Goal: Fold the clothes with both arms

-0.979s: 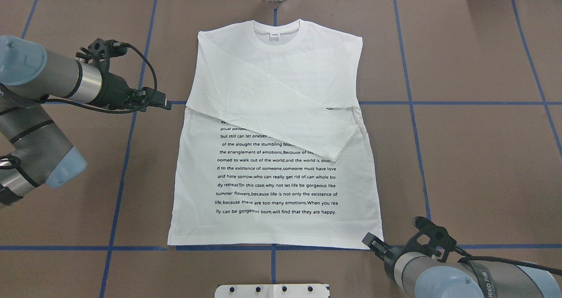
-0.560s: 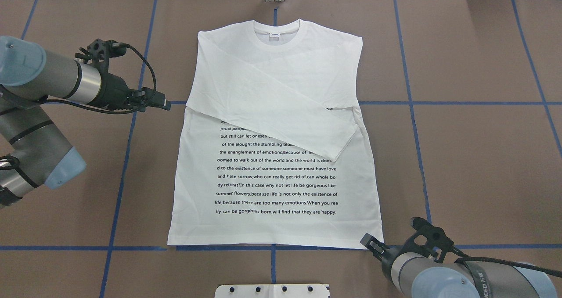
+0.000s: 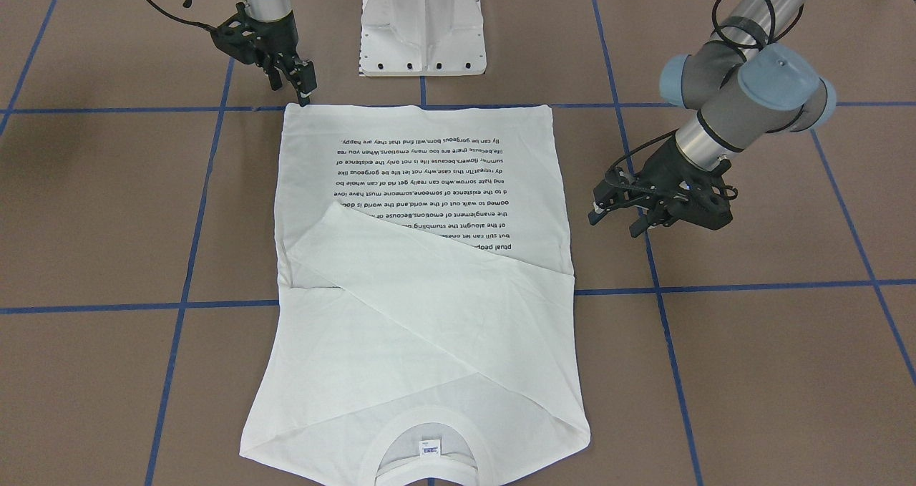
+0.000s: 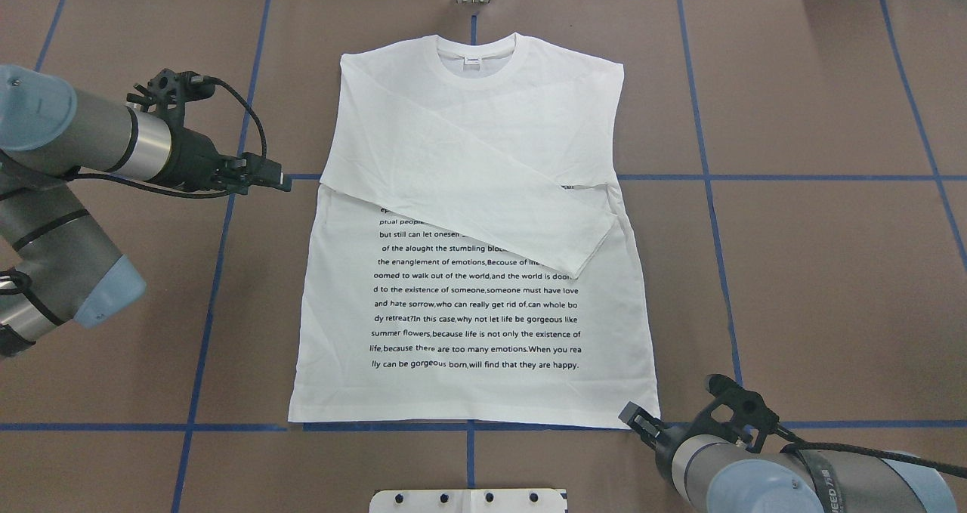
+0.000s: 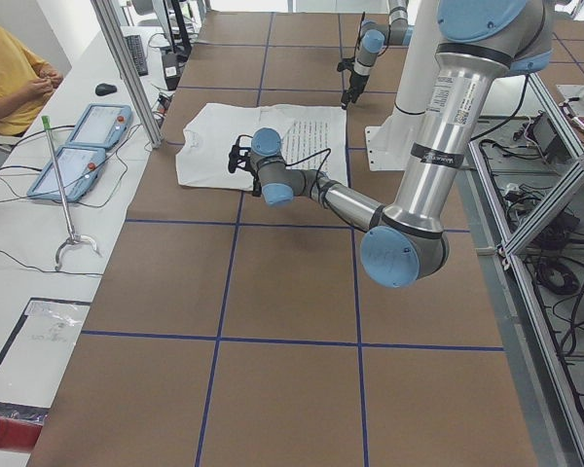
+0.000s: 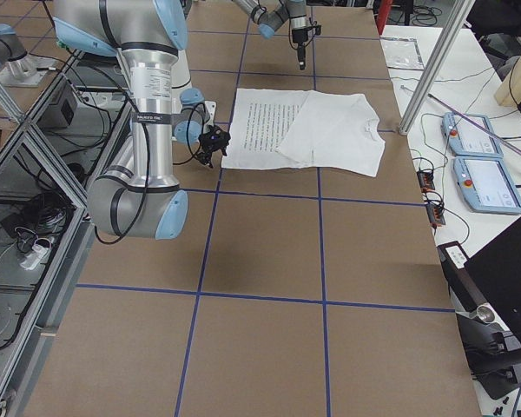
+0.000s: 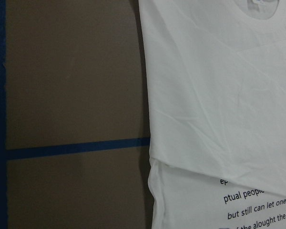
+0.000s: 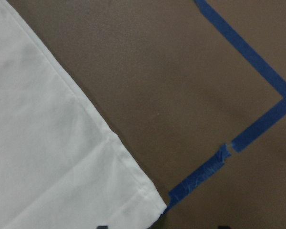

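The right gripper (image 4: pixel 633 416), open and empty, sits right at the bottom corner of the white shirt (image 4: pixel 468 301), likely to pinch it, and the left gripper (image 4: pixel 281 180), also open and empty, hovers just beside the shirt's side, which lies flat on the desk (image 4: pixel 831 271) between them.

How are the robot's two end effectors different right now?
The left end effector hangs beside the shirt's side edge, clear of the cloth; the right end effector is at the bottom hem corner. The left points down at a slant, the right angles down. Both are black.
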`<action>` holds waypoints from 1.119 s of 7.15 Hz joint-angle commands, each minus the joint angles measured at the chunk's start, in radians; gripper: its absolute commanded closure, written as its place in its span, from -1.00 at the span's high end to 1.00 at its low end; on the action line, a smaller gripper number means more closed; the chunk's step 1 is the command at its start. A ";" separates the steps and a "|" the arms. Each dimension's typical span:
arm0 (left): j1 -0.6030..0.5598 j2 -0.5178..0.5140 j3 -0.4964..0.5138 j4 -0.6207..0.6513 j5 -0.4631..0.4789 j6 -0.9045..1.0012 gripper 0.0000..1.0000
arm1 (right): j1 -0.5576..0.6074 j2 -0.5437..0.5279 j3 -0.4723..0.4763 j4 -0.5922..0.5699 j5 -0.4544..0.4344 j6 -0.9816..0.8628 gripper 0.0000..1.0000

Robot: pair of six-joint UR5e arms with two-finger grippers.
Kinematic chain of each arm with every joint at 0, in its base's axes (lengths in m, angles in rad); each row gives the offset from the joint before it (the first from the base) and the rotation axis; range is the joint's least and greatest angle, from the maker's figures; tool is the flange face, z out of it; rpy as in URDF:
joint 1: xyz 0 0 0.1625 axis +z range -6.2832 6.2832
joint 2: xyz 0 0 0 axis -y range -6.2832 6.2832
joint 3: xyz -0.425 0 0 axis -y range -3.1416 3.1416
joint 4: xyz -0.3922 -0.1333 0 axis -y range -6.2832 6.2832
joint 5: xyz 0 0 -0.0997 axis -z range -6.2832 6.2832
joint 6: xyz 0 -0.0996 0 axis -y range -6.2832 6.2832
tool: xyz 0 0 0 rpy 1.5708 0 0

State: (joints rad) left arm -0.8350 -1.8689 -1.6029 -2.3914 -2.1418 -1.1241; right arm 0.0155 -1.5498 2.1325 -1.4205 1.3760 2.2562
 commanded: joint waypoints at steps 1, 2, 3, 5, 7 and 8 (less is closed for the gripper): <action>-0.001 0.000 0.000 0.000 0.000 0.000 0.74 | 0.003 0.004 -0.003 0.000 0.000 -0.001 0.56; -0.001 0.000 0.000 0.000 0.000 0.000 0.74 | 0.003 0.005 -0.003 0.000 0.000 -0.001 0.46; -0.001 0.000 0.000 0.000 0.000 0.001 0.74 | 0.003 0.005 -0.003 0.000 0.000 -0.001 0.34; -0.001 0.002 0.000 0.000 0.000 0.000 0.74 | 0.004 0.004 -0.006 0.000 -0.003 0.000 0.12; -0.001 0.002 0.000 0.000 0.000 0.000 0.74 | 0.012 0.005 -0.006 0.000 -0.003 -0.001 0.01; -0.001 0.002 0.000 0.000 0.000 0.000 0.74 | 0.014 0.005 -0.006 0.000 -0.003 0.000 -0.11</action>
State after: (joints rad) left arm -0.8360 -1.8669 -1.6030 -2.3915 -2.1414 -1.1244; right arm 0.0255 -1.5454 2.1262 -1.4204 1.3731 2.2554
